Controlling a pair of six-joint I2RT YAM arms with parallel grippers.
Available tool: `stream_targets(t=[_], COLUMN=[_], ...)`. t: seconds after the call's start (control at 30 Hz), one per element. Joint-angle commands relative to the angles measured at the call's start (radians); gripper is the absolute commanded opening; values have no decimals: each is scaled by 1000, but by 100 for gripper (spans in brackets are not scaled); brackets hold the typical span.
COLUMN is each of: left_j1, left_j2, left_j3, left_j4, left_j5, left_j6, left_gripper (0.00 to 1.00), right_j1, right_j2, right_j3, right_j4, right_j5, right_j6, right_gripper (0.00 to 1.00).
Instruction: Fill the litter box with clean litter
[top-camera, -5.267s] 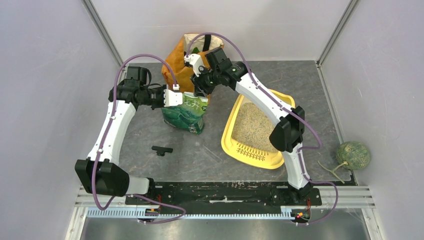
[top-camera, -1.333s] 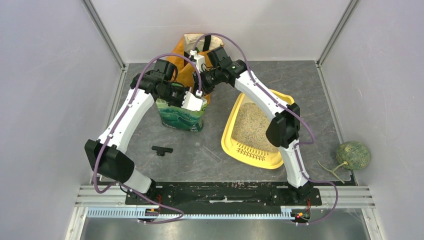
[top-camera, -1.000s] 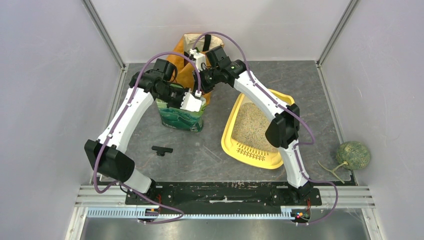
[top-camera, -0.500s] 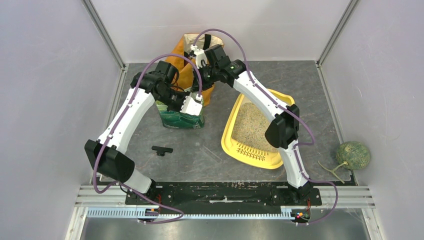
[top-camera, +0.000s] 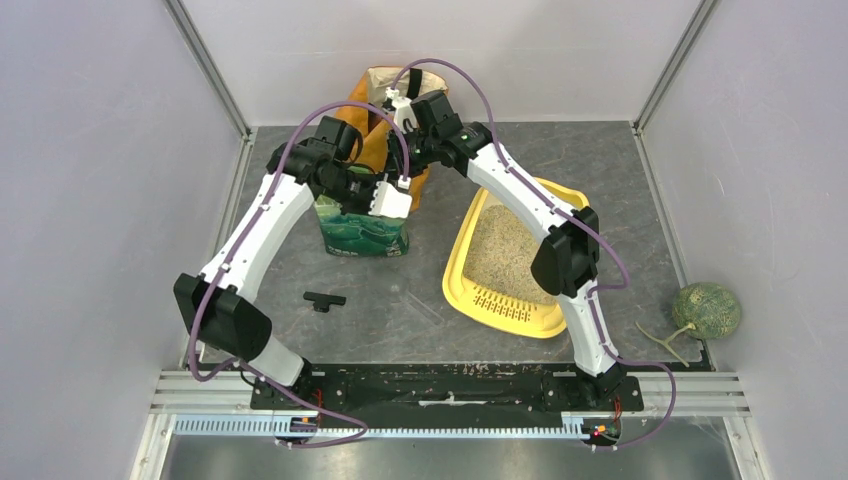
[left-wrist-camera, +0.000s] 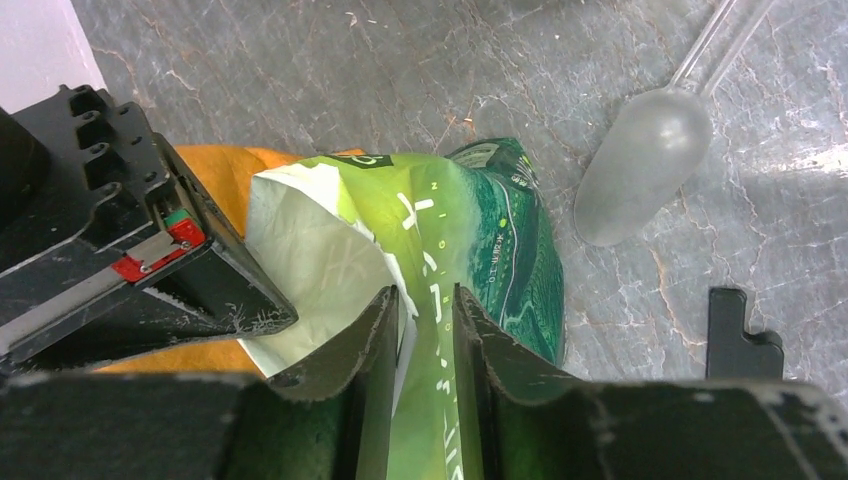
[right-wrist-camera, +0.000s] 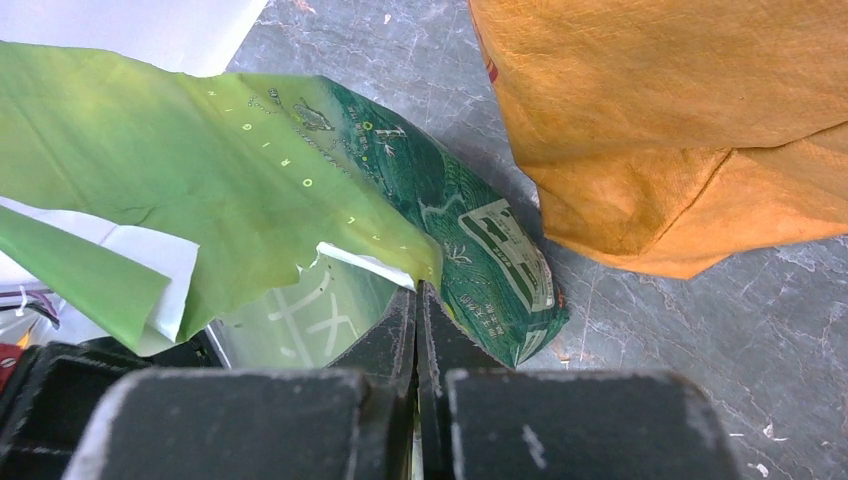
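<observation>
One litter bag (top-camera: 362, 232) stands upright toward the counter's far edge, just in front of one orange bag (right-wrist-camera: 660, 120). One litter box (top-camera: 505, 308), to its right, holds litter (top-camera: 500, 250). The left gripper (left-wrist-camera: 427, 295) has its jaws slightly parted, with the bag rim between them. The right gripper (right-wrist-camera: 415, 292) is fully closed, pinching that rim. One clear scoop (left-wrist-camera: 645, 165) and one black clip (top-camera: 325, 299) lie nearer. One melon (top-camera: 706, 309) sits at the near right corner.

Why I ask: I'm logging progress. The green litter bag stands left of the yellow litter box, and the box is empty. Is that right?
Not quite. The litter box is not empty: the top external view shows beige litter spread over its floor. The rest holds: the green litter bag stands left of it.
</observation>
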Motion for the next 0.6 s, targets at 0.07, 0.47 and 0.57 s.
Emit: stream_targets(t=[0.07, 0.47, 0.57], left_j1=[-7, -15, -18], left_j2=[53, 156, 175], left_j3=[18, 270, 380], left_j4=[33, -276, -304], left_j5=[-60, -126, -100], left_j6=[-16, 77, 92], left_gripper=[37, 2, 2], right_j1=[5, -10, -15], right_j2=[-69, -42, -1], right_j3=[-9, 25, 102], right_j4=[59, 100, 97], right_j5=[-29, 75, 96], right_j6=[5, -27, -1], right_gripper=[0, 0, 0])
